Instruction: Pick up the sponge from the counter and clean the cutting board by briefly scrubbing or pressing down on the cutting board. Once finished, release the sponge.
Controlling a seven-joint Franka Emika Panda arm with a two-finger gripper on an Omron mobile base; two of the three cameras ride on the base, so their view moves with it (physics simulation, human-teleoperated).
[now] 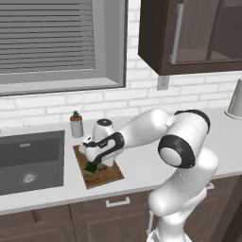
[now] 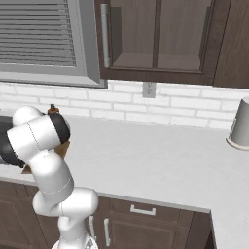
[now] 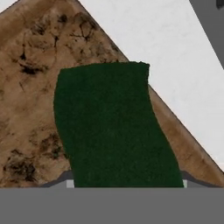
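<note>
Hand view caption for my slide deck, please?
Gripper shut on the green sponge, pressing it onto the stained cutting board on the counter.

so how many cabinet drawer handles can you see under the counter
3 in the right base view: one horizontal on the drawer under the counter, two vertical on the doors below; more may hide behind the arm.
</note>
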